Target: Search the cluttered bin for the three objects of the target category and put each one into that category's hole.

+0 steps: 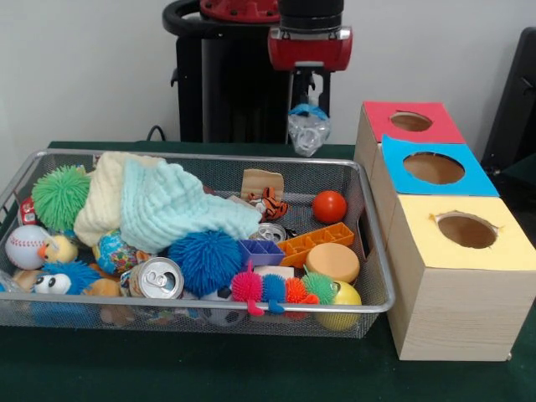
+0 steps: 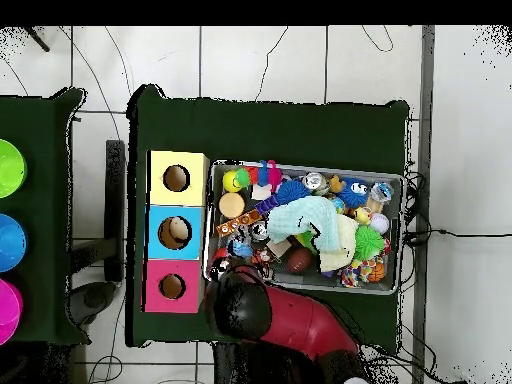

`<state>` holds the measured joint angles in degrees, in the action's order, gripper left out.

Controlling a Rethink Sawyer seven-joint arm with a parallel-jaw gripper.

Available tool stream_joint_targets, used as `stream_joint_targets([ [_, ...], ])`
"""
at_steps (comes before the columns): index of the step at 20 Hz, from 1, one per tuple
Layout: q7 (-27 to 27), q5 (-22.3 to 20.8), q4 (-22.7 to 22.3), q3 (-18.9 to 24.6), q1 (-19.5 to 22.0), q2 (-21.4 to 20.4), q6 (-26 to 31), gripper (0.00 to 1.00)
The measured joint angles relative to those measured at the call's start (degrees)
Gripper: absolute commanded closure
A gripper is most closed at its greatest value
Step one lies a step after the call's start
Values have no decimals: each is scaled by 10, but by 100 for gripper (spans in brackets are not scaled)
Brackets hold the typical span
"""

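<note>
My gripper (image 1: pixel 308 107) hangs from the red wrist above the far rim of the wire-mesh bin (image 1: pixel 209 156). It is shut on a crumpled clear plastic bottle (image 1: pixel 308 131) with a blue label, held above the bin's rim level. It is to the left of the red-topped box (image 1: pixel 381 117). The blue-topped box's round hole (image 1: pixel 434 168) lies to the right of and nearer than the gripper. In the overhead view the arm's head (image 2: pixel 243 305) hides the gripper, beside the bin (image 2: pixel 401 232) and near the red hole.
The bin holds a pale blue and cream cloth (image 1: pixel 167 201), spiky balls, a silver can (image 1: pixel 157 278), a second can (image 1: pixel 270 232), a red ball (image 1: pixel 329 206), an orange tray (image 1: pixel 318 241) and small toys. A yellow-topped box (image 1: pixel 466 229) stands nearest.
</note>
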<state>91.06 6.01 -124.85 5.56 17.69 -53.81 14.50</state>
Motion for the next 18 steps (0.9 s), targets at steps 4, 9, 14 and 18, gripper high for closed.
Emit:
stream_joint_targets([
  [4, 28, 53, -28, 1, -38, -12, -1, 100],
  [9, 69, 87, -57, 7, -68, -12, -16, 100],
  [14, 107, 102, -77, 15, -89, -7, -49, 100],
  [18, 138, 110, -85, 22, -99, -2, -90, 100],
])
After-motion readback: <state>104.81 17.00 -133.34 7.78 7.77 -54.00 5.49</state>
